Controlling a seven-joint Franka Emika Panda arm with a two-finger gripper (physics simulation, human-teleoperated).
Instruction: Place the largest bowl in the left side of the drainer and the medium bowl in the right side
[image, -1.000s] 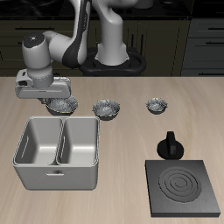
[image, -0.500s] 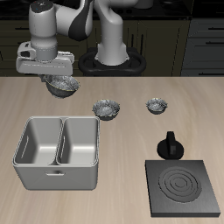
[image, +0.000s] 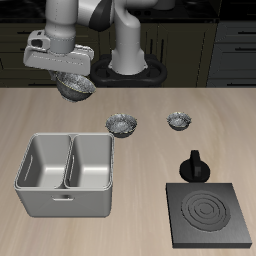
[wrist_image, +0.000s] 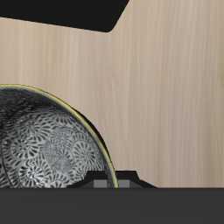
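Grey largest bowl (image: 75, 88) hung pinched in the gripper (image: 70, 78), above the table, behind the drainer (image: 66, 172)

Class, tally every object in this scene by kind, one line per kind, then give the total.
Bowls: 3, one lifted in the tool, two on the table
Drainer: 1
Stove plate: 1
Black knob: 1
Total: 6
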